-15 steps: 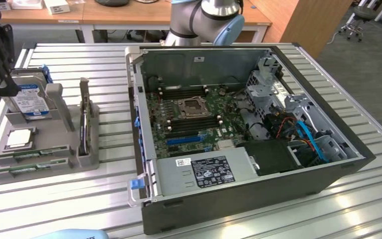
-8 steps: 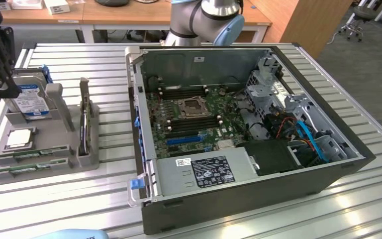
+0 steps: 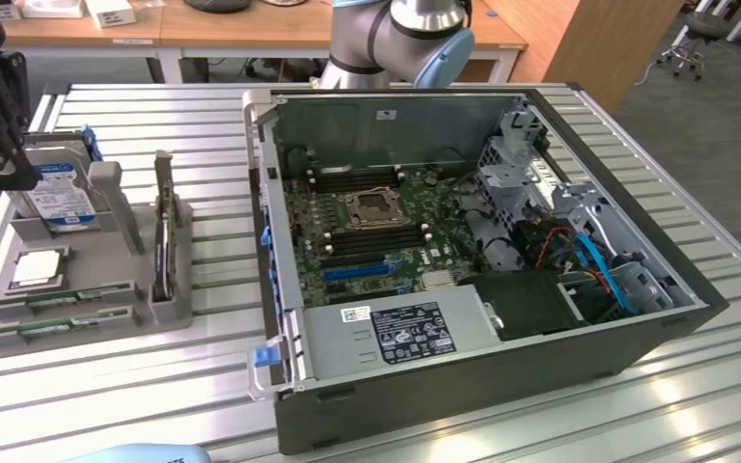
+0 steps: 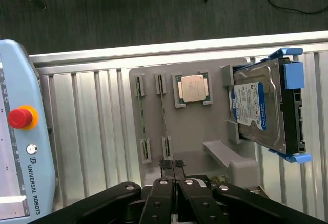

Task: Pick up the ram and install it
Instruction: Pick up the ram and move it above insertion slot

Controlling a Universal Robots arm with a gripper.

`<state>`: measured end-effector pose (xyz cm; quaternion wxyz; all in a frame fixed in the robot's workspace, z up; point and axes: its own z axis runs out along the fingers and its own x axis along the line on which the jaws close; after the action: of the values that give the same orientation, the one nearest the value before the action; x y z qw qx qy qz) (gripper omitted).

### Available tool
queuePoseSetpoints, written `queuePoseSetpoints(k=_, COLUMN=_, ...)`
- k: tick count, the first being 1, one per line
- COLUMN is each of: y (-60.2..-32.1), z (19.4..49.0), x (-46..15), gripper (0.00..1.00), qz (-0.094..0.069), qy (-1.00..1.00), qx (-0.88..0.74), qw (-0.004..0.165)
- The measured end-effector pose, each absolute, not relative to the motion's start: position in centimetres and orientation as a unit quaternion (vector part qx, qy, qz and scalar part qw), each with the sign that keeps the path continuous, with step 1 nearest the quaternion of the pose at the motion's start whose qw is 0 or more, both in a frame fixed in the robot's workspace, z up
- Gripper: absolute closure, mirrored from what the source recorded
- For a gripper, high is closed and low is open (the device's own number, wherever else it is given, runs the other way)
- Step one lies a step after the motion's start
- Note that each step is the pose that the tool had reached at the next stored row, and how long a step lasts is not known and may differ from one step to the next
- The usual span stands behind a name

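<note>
Two green ram sticks lie side by side in the slots of a grey holder tray; in the exterior view these ram sticks sit at the tray's near end. My black gripper hangs above the tray with its fingertips pressed together, shut on nothing. In the exterior view the gripper is at the far left, over the tray's hard-drive end. The open computer case shows its motherboard with dark memory slots beside the processor socket.
The tray also holds a square silver processor, a hard drive with blue clips, and an upright card. A teach pendant lies beside the tray. The slatted metal table carries everything; cables and drive cages crowd the case's right.
</note>
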<state>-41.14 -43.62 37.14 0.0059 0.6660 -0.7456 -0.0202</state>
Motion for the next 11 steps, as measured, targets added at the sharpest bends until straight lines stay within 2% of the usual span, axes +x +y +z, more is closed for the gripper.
queuePoseSetpoints(k=5, y=-43.62, z=37.14, x=-41.14, gripper=0.89, qz=-0.02, qy=-0.746, qx=0.666, qw=0.006)
queuePoseSetpoints(k=6, y=-43.62, z=37.14, x=-41.14, gripper=0.84, qz=-0.02, qy=-0.746, qx=0.666, qw=0.006)
queuePoseSetpoints(k=7, y=-43.62, z=37.14, x=-41.14, gripper=0.84, qz=-0.02, qy=-0.746, qx=0.666, qw=0.006)
queuePoseSetpoints(k=9, y=-43.62, z=37.14, x=-41.14, gripper=0.71, qz=-0.02, qy=-0.746, qx=0.666, qw=0.006)
queuePoseSetpoints(k=11, y=-43.62, z=37.14, x=-41.14, gripper=0.71, qz=-0.02, qy=-0.746, qx=0.666, qw=0.006)
